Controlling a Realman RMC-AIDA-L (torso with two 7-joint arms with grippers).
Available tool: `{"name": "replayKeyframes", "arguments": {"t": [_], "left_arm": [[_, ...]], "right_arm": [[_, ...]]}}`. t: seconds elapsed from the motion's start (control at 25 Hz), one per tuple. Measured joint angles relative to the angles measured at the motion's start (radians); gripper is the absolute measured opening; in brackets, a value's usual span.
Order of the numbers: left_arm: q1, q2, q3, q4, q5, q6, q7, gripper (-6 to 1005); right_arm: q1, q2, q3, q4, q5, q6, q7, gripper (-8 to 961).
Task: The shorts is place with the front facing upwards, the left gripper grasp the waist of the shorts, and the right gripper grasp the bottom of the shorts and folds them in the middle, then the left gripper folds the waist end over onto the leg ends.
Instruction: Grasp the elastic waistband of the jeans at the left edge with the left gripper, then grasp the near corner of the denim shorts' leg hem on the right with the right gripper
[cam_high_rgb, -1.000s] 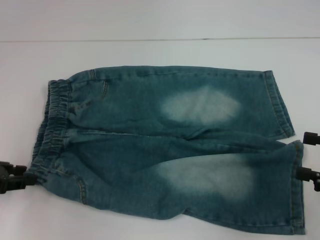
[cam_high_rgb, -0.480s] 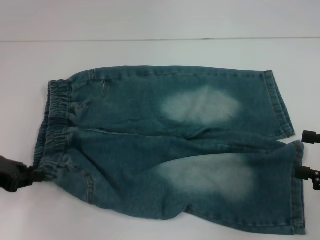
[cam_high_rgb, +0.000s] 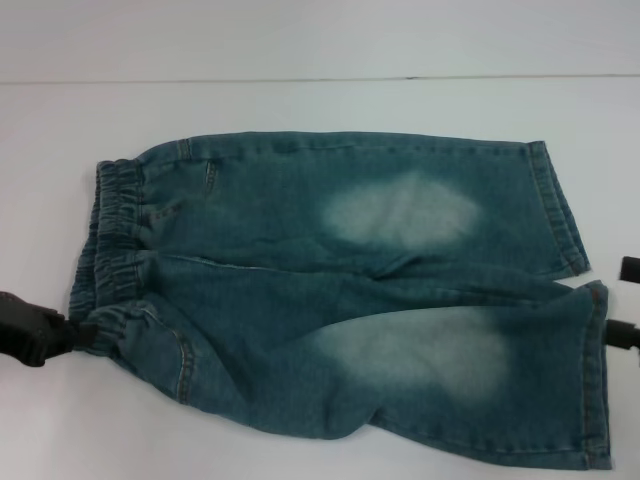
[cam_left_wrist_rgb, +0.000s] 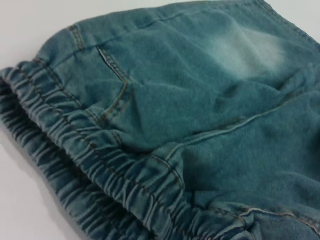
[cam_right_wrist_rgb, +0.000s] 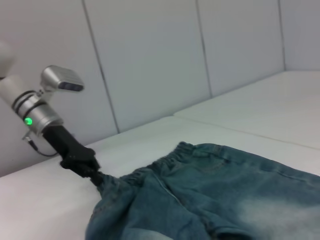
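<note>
Left gripper (cam_high_rgb: 85, 333) pinching the near waist corner of the one pair of shorts (cam_high_rgb: 350, 290).
Head view: shorts lie lengthwise, waistband left, two legs right; right gripper (cam_high_rgb: 628, 300) sits by the near hem, its grip unclear. Left wrist view: waistband, pocket seams and faded denim. Right wrist view: left gripper (cam_right_wrist_rgb: 92, 172) clamped on lifted denim.

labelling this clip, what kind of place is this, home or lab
Likely a lab or test cell, not a home: a bare white tabletop, plain white panelled walls, and only one pair of faded blue denim shorts, its waist pinched by the black left gripper.
</note>
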Motion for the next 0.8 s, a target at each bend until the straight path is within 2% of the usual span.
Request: {"name": "replayKeyframes", "arguments": {"t": [0.2, 0.32, 0.4, 0.52, 0.64, 0.8], "left_arm": [[-0.005, 0.0, -0.003, 0.004, -0.002, -0.011, 0.0, 74], [-0.006, 0.0, -0.002, 0.005, -0.002, -0.025, 0.0, 64], [-0.007, 0.0, -0.002, 0.005, -0.002, -0.035, 0.0, 63], [-0.008, -0.001, -0.001, 0.003, -0.002, -0.04, 0.0, 63], [-0.008, -0.001, 0.0, 0.003, -0.002, -0.042, 0.0, 64], [-0.006, -0.001, -0.002, 0.001, -0.002, -0.056, 0.001, 64]], "right_arm": [[-0.017, 0.002, 0.009, -0.147, -0.013, -0.016, 0.182, 931], [-0.018, -0.005, -0.01, -0.25, -0.038, -0.025, 0.33, 909], [-0.008, -0.018, -0.027, -0.29, -0.078, -0.025, 0.426, 865], [0.024, -0.055, -0.079, -0.302, -0.17, -0.025, 0.572, 798], [0.057, -0.067, -0.155, -0.305, -0.268, -0.026, 0.648, 856], [0.086, -0.058, -0.214, -0.307, -0.323, -0.026, 0.682, 906]]}}
